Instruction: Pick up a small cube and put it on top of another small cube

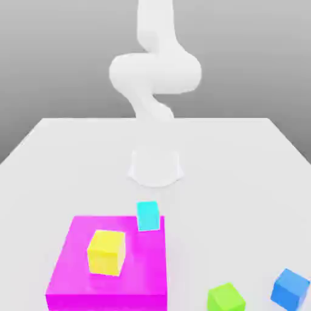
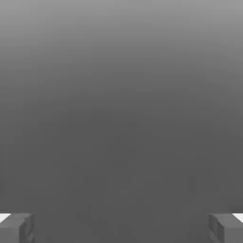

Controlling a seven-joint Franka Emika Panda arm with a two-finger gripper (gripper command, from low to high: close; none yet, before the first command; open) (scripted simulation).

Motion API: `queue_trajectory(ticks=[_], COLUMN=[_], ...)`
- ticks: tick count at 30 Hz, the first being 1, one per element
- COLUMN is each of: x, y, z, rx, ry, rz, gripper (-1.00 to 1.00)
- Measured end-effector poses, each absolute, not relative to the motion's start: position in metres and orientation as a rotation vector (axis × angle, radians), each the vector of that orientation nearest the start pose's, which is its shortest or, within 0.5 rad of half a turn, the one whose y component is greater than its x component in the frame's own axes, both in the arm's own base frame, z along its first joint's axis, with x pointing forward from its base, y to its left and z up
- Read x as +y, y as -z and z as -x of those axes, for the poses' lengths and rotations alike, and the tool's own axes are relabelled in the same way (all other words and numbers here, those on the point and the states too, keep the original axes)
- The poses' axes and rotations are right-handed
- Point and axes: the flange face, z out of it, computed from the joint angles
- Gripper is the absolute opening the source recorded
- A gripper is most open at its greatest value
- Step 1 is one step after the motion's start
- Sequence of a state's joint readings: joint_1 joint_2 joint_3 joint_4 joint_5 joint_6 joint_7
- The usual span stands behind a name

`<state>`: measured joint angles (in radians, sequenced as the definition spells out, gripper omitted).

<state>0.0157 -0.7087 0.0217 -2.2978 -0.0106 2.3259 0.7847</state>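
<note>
Yellow cube (image 1: 106,252) rests on the magenta block (image 1: 109,302), probably raised as your stacking target; your empty pincer (image 2: 121,228) gapes wide.

Exterior view faces the arm (image 1: 155,73), looking down; hand view faces plain grey (image 2: 121,118).

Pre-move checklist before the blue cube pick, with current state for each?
1. Gripper open: ok, fingers wide apart.
2. Nothing between the fingers: ok.
3. Blue cube has free space around its sides: ok, the green cube stands apart.
4. Yellow cube top bare: ok.
5. Yellow cube seated on the magenta block: ok.
6. Gripper lined up over blue cube: not ok, cube isn't between the fingers.
</note>
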Motion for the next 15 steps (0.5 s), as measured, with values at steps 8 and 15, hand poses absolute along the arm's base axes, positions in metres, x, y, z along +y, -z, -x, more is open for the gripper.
queue_trajectory(ticks=[8, 15], x=[0.081, 0.141], y=[-0.57, -0.455], z=[-0.463, -0.502], rx=[0.78, 0.555], ry=[0.758, 0.542], rz=[2.782, 2.96], gripper=[0.0, 0.0])
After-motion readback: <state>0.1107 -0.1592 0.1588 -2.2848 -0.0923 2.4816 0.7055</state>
